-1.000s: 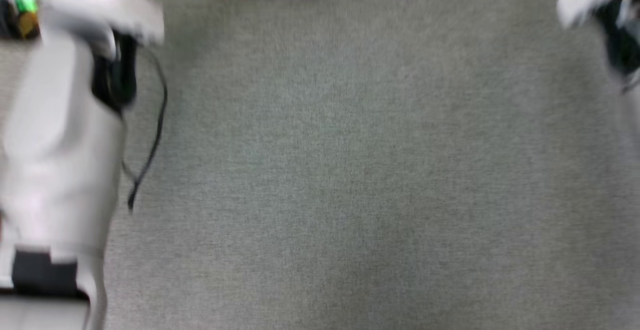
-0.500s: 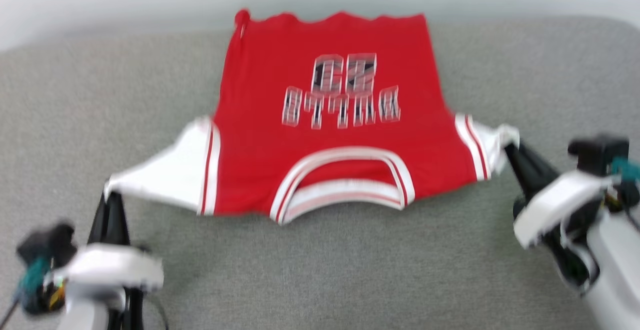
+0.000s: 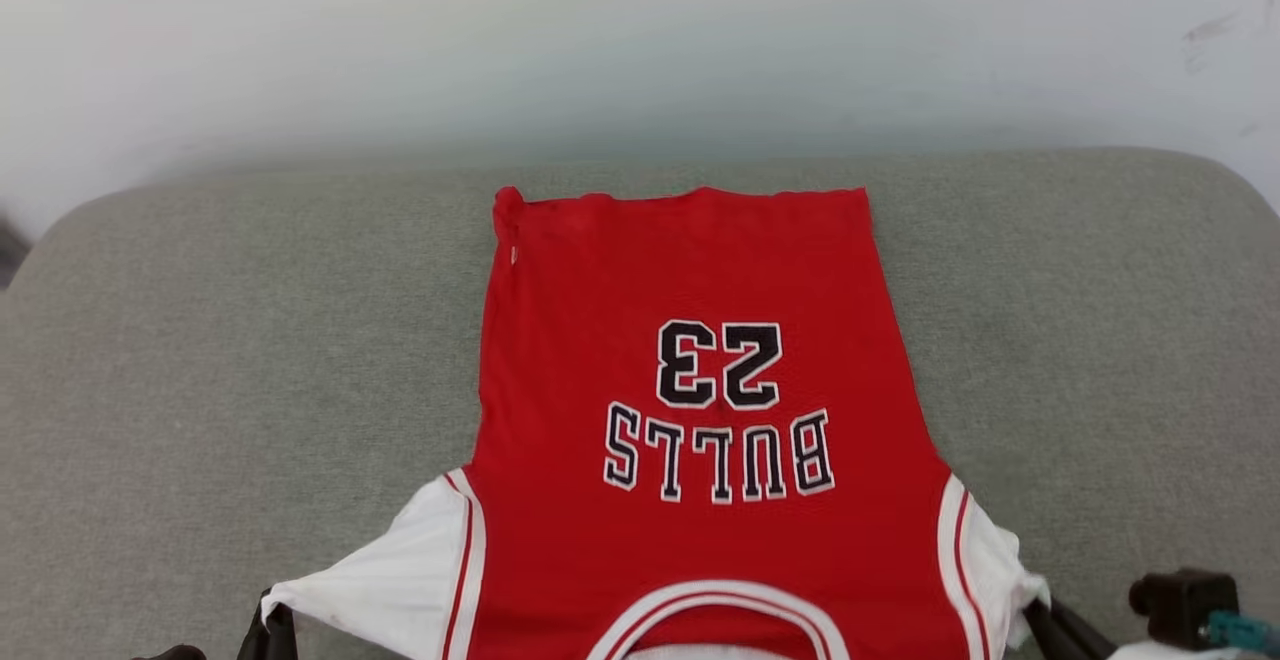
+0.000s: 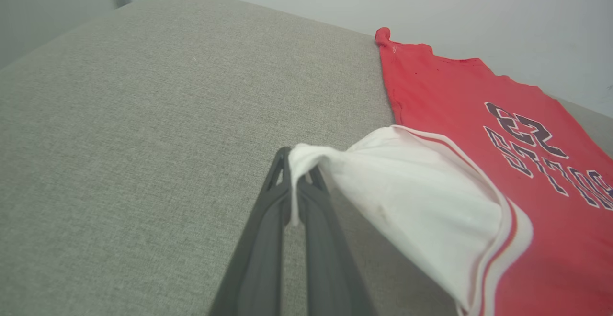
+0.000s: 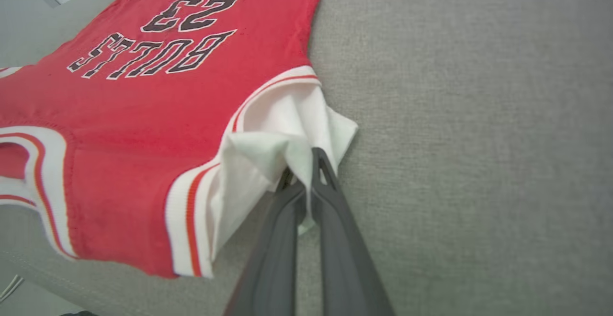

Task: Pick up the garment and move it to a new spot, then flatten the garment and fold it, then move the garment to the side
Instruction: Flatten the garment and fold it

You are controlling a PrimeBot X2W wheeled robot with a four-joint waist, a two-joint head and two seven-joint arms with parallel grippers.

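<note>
Garment point(image 3: 700, 420) spread flat on grey padded worktop point(image 3: 200, 360), collar toward you. Left gripper point(image 4: 299, 172) pinches left-side sleeve point(image 4: 407, 196) tip; right gripper point(image 5: 304, 170) pinches right-side sleeve point(image 5: 268, 134) tip. Bites thin: you tug unevenly, sleeve likely slips free, body skews, bunches.

I see left gripper point(image 3: 270, 622) lower left of head frame, right gripper point(image 3: 1035, 625) lower right; both pinched tight on jersey point(image 3: 700, 540) sleeves.
</note>
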